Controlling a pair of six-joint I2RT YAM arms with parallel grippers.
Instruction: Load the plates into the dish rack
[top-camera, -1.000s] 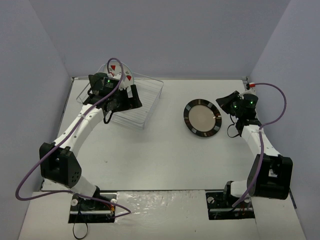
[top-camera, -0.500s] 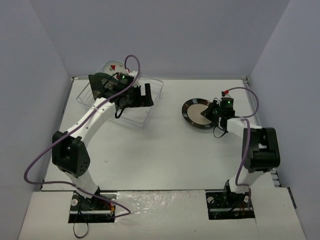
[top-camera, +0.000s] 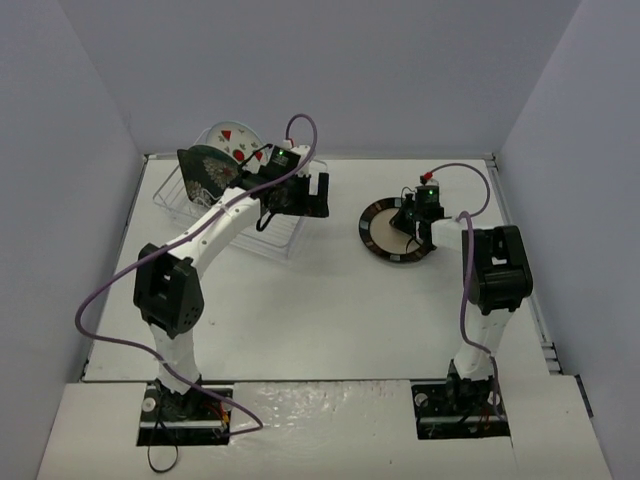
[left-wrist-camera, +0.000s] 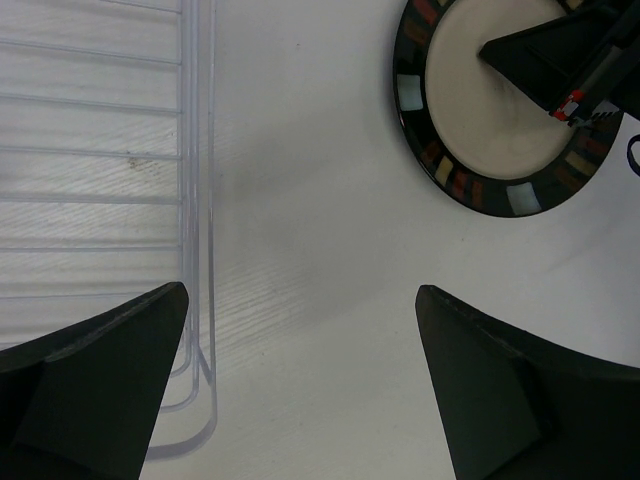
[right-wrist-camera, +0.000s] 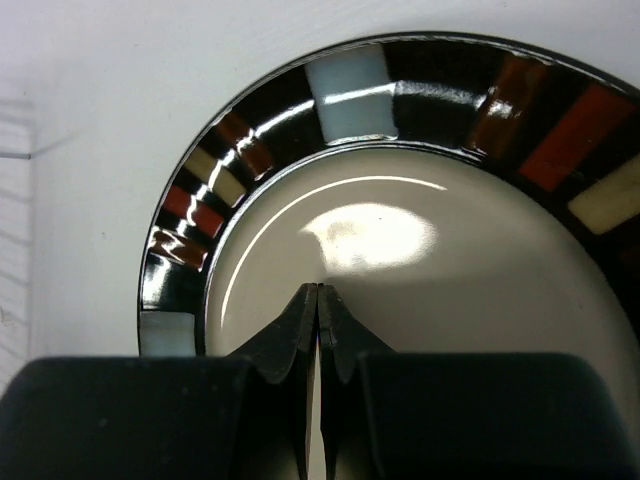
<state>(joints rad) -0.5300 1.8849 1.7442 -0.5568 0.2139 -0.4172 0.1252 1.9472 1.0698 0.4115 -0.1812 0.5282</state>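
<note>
A dark-rimmed round plate (top-camera: 383, 240) with a beige centre lies flat on the table right of the dish rack (top-camera: 185, 208). My right gripper (top-camera: 406, 222) is shut, and its tips (right-wrist-camera: 318, 291) sit low over the plate's (right-wrist-camera: 450, 250) beige centre with nothing between them. My left gripper (top-camera: 318, 197) hovers open by the rack's right end, over bare table (left-wrist-camera: 300, 390). In its view the rack's clear ribbed edge (left-wrist-camera: 197, 200) is at the left and the plate (left-wrist-camera: 470, 185) at the top right. A white plate with red marks (top-camera: 230, 137) and a black floral plate (top-camera: 203, 175) stand upright in the rack.
Grey walls close in the table at the back and on both sides. The right arm's purple cable (top-camera: 462, 180) loops to the right of the plate. Both arm bases stand at the near edge.
My left arm has swung right, from over the rack to its right end. My right arm has moved left onto the dark-rimmed plate, which has shifted slightly left.
</note>
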